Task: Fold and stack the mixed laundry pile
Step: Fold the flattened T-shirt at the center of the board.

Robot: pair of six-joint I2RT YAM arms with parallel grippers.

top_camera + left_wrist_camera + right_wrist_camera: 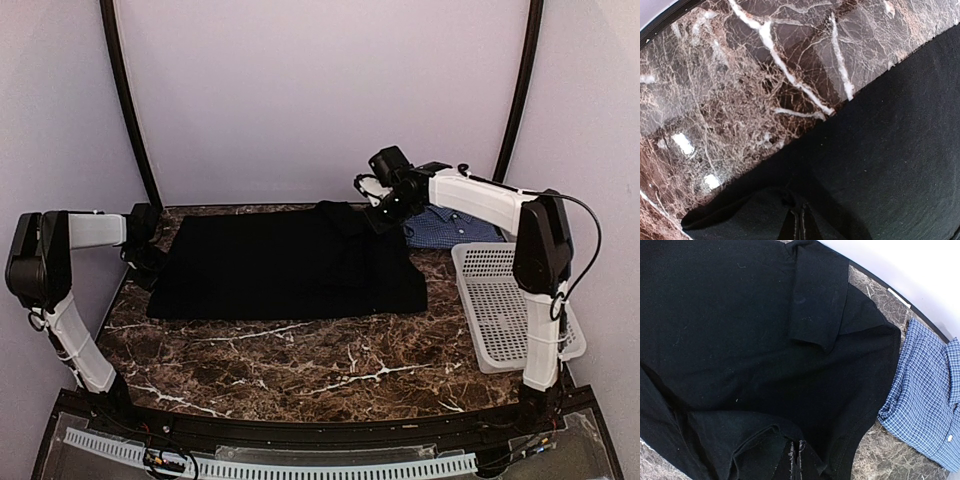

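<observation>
Black garment (290, 265): pinched by left gripper (797, 225), low at left edge, and right gripper (796, 462), outstretched at far-right edge.

A dark brown marble-patterned tabletop (300, 360) with white veins fills the scene. At its right edge lies a white perforated plastic basket (495, 300), its long side running from far to near and its near corner reaching past the tabletop's edge. Pale lavender backdrop walls (320, 100) close off the far side and both flanks. Two black curved poles, one left (128, 110) and one right (520, 90), rise against the back wall. A white slotted strip (280, 468) runs along the near rim.
</observation>
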